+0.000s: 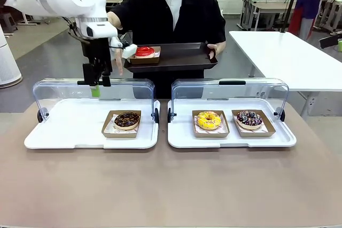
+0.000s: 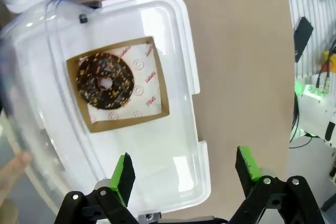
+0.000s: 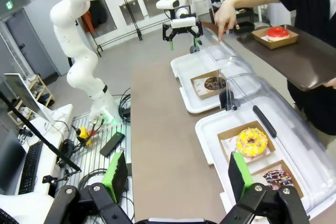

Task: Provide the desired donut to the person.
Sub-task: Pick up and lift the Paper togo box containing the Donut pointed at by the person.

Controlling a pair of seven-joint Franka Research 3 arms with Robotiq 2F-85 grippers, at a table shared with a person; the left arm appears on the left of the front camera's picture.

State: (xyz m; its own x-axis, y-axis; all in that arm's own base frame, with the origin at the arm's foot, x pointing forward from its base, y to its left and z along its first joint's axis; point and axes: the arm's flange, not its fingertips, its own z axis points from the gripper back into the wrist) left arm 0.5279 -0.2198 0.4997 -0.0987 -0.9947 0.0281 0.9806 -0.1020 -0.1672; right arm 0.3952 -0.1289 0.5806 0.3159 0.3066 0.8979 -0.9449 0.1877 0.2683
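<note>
The person (image 1: 171,14) stands at the far side and holds a dark tray (image 1: 181,57) that carries a red donut (image 1: 144,52) in a cardboard tray. One hand (image 1: 117,60) points a finger down at the left white case (image 1: 64,132), where a chocolate donut (image 1: 126,119) (image 2: 105,80) lies in its cardboard tray. My left gripper (image 1: 96,88) (image 2: 185,174) hangs open above that case's back, left of the donut, holding nothing. My right gripper (image 3: 176,177) is open and empty, well back from the cases.
The right white case (image 1: 181,137) holds a yellow donut (image 1: 209,119) and a dark sprinkled donut (image 1: 249,118). Both clear lids (image 1: 93,86) stand raised at the back. A fingertip (image 2: 16,163) shows beside the lid. Bare brown table (image 1: 171,185) lies in front.
</note>
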